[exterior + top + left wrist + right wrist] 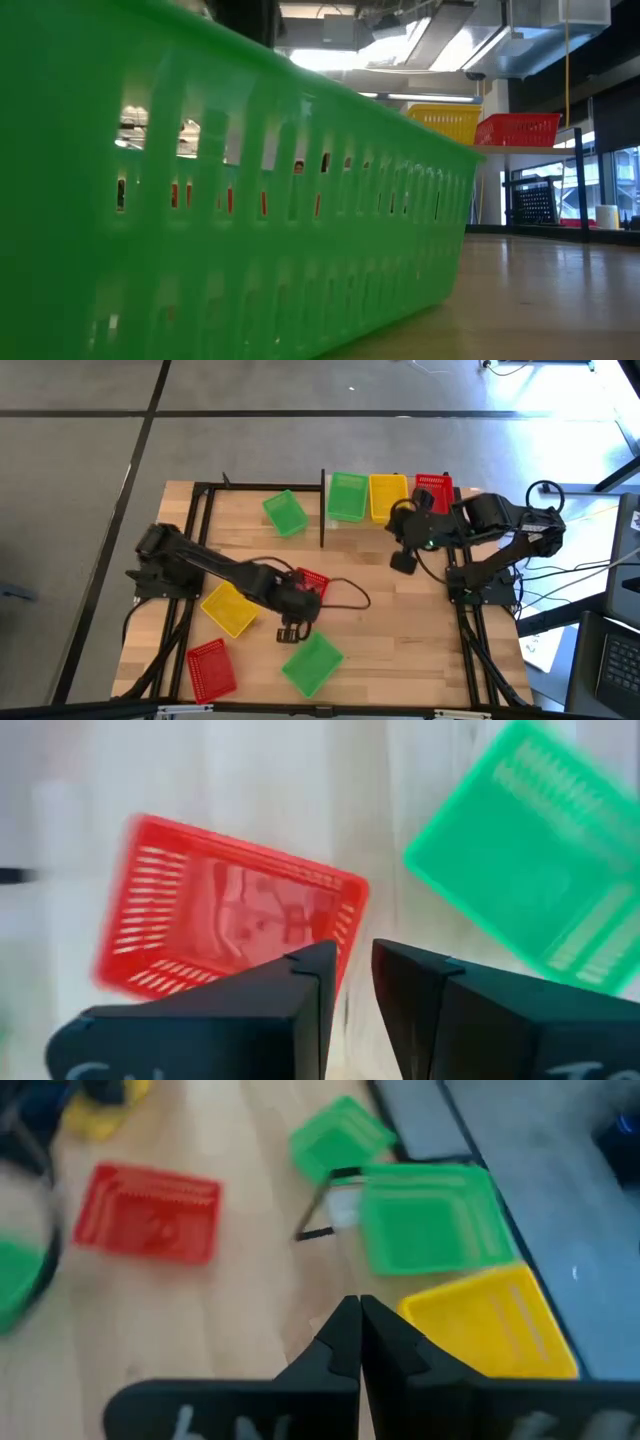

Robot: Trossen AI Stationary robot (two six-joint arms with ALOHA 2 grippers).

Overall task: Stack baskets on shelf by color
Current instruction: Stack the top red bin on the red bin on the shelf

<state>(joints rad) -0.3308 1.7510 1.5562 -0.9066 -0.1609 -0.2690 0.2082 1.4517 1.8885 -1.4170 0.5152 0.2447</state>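
Wooden worktop (400, 620) sits on grey floor, black frame rails at both sides, cables + monitor gear off the right edge.

Near edge: green basket (312, 663), tilted, lies closest to the low cam and fills most of that view, blocking nearly everything behind it. Red basket (211, 667) at near-left corner. Yellow basket (229, 608) a bit further in, partly under the left arm.

Mid worktop: left tool (294, 631) hangs just above the green basket's far edge, fingers slightly apart w/ a narrow gap, holding nothing. Another red basket (312, 581) lies just behind it, partly hidden by the wrist; a black cable loops beside it.

Right tool (404, 561) hovers over bare wood near the shelf, fingers pressed together, empty.

Far side: loose green basket (284, 513), tilted, left of the dark post (323, 508). On the pale shelf (335, 523), three in a row: green (347, 495), yellow (387, 495), red (433, 491), the red one partly covered by the right arm. All are mesh-walled, rectangular, same size.
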